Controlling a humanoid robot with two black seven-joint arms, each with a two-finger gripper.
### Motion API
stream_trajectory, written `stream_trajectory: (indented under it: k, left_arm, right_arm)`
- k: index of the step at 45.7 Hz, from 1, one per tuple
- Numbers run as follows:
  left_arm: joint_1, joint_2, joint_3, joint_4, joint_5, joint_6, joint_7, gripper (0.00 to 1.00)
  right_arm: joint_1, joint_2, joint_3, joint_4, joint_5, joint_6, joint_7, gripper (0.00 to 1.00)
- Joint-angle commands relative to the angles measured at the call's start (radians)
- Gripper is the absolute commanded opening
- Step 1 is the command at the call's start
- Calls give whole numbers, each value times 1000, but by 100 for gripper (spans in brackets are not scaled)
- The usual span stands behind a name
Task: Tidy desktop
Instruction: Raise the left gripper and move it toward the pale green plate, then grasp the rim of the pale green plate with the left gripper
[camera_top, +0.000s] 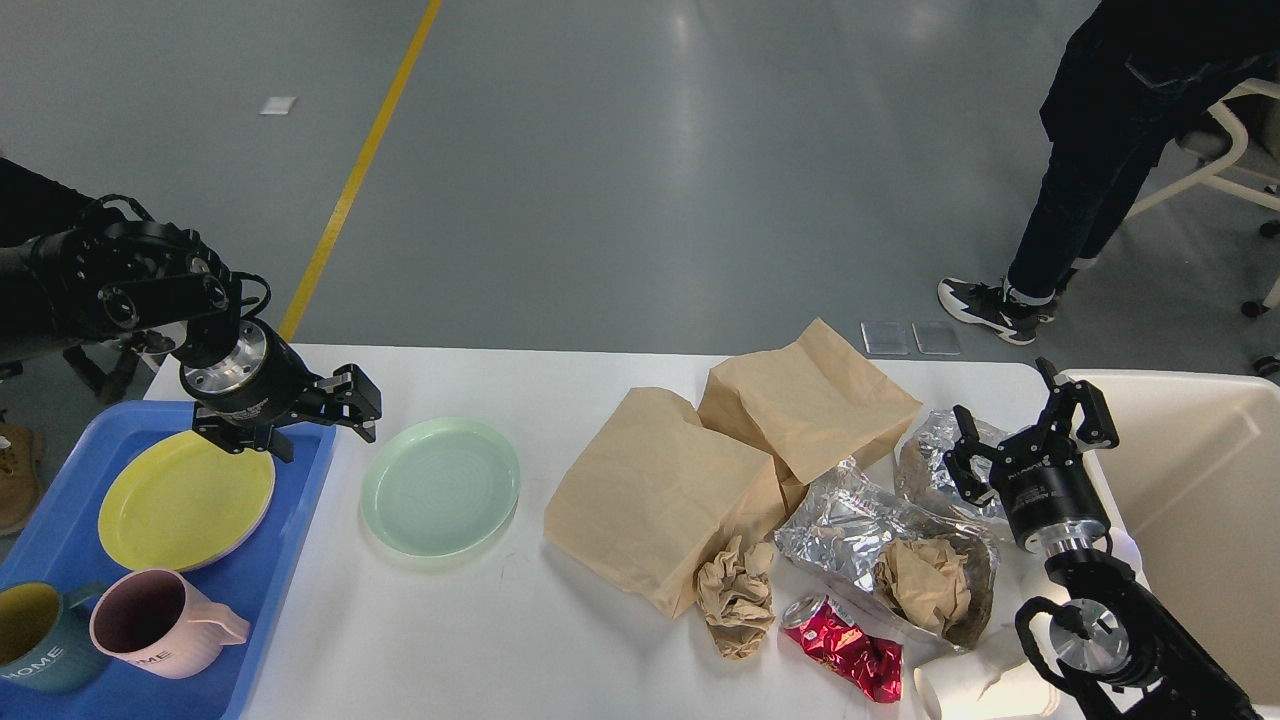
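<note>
The white desktop (520, 640) holds a pale green plate (440, 486), two brown paper bags (660, 495) (810, 400), crumpled brown paper (737, 597), foil wrappers (860, 525), a crushed red can (845, 650) and a white paper cup (975, 685). My left gripper (325, 425) is open and empty, well above the blue tray's far right corner, just left of the green plate. My right gripper (1030, 430) is open and empty above the foil at the desktop's right end.
A blue tray (290, 520) at the left holds a yellow plate (187, 497), a pink mug (160, 622) and a teal mug (35, 635). A cream bin (1200, 500) stands at the right. A person (1110, 150) stands on the floor beyond.
</note>
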Motion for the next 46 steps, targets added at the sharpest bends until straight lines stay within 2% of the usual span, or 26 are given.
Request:
stream_trajectory:
  k: [1, 11, 26, 46]
  left_arm:
    - [44, 0, -12, 18, 1, 14, -3, 93]
    - [144, 0, -95, 85, -3, 89, 0, 93]
    - [236, -2, -134, 88, -2, 203, -3, 93]
    - [362, 15, -269, 88, -3, 321, -15, 93]
  right_arm:
    - [0, 0, 0, 0, 0, 0, 0, 100]
    - [0, 0, 0, 0, 0, 0, 0, 100]
    - [0, 0, 0, 0, 0, 0, 0, 100]
    - [0, 0, 0, 0, 0, 0, 0, 100]
